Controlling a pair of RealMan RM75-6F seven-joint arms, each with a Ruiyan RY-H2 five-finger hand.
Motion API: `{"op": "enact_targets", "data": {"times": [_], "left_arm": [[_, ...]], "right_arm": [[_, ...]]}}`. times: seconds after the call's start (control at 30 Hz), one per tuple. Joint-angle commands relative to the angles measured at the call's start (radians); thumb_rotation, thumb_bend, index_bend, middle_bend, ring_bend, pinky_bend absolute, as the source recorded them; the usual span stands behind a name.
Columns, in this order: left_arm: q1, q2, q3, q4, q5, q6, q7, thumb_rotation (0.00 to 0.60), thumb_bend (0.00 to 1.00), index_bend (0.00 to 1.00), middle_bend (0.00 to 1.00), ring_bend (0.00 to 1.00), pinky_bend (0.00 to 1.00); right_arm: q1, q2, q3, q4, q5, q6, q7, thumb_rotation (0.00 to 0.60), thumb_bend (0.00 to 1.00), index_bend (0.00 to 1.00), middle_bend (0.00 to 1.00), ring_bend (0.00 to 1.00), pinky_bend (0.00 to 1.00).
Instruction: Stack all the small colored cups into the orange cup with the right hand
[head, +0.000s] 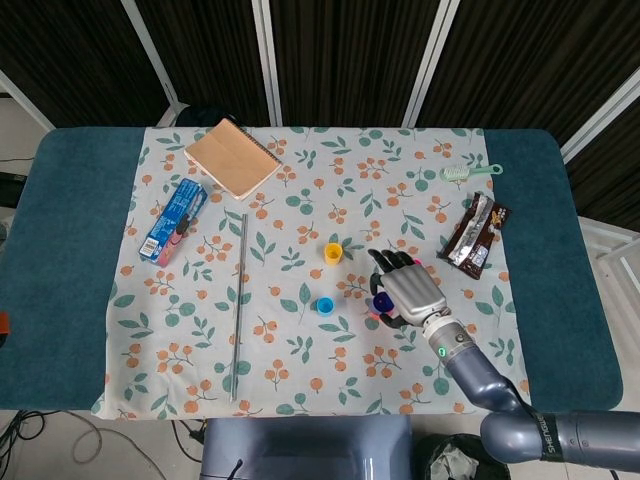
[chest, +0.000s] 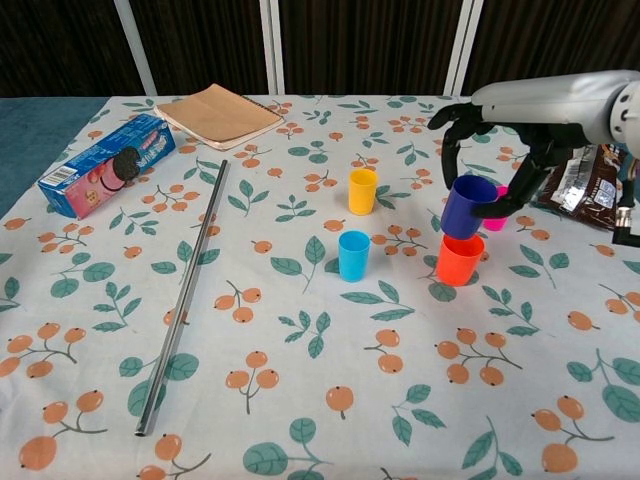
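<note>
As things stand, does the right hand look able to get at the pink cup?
Probably not yet: the right hand holds the purple cup over the orange cup. The pink cup stands just behind, otherwise unblocked.

Around the orange cup (chest: 459, 259): purple cup (chest: 468, 206), pink cup (chest: 497, 221), blue cup (chest: 353, 255), yellow cup (chest: 363, 191), on leaf-and-berry-patterned white tablecloth (chest: 300, 330).

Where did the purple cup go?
In the chest view, the purple cup is on the right side, held in the right hand just above the orange cup, with the pink cup right behind it.
</note>
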Motion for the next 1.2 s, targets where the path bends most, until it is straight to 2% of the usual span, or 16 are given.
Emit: {"op": "enact_targets", "data": {"times": [0.03, 0.3, 0.83, 0.97, 1.1, 1.2], "left_arm": [[0.0, 0.0, -0.001, 0.001, 0.0, 0.0, -0.001, 0.6, 0.41, 0.16, 0.03, 0.01, 0.11], [0.0, 0.003, -0.002, 0.003, 0.0, 0.001, -0.004, 0.6, 0.41, 0.16, 0.03, 0.01, 0.11], [0.0, 0.0, 0.0, 0.004, 0.003, 0.004, 0.003, 0.6, 0.41, 0.16, 0.03, 0.01, 0.11], [-0.001, 0.0, 0.0, 0.005, 0.003, 0.002, 0.003, 0.6, 0.41, 0.16, 0.03, 0.01, 0.11], [0.0, 0.0, 0.001, 0.004, 0.005, 0.003, 0.003, 0.6, 0.41, 0.16, 0.03, 0.01, 0.11], [0.001, 0.001, 0.0, 0.003, 0.004, 0.004, 0.001, 0.6, 0.41, 0.16, 0.03, 0.01, 0.11]], "right_arm": [[0.003, -0.017, -0.002, 0.022, -0.003, -0.002, -0.001, 0.6, 0.39, 0.49, 0.0, 0.06, 0.12], [-0.001, -0.053, -0.011, 0.076, 0.002, -0.002, 0.002, 0.6, 0.39, 0.49, 0.0, 0.06, 0.12], [-0.02, -0.07, -0.022, 0.117, -0.027, -0.027, 0.041, 0.6, 0.39, 0.49, 0.0, 0.06, 0.12], [-0.022, -0.077, -0.027, 0.13, -0.024, -0.033, 0.041, 0.6, 0.39, 0.34, 0.0, 0.06, 0.12], [-0.017, -0.081, -0.027, 0.142, -0.006, -0.042, 0.035, 0.6, 0.39, 0.1, 0.0, 0.05, 0.12], [-0.006, -0.076, -0.025, 0.142, 0.032, -0.057, 0.023, 0.6, 0.39, 0.02, 0.0, 0.04, 0.12]]}}
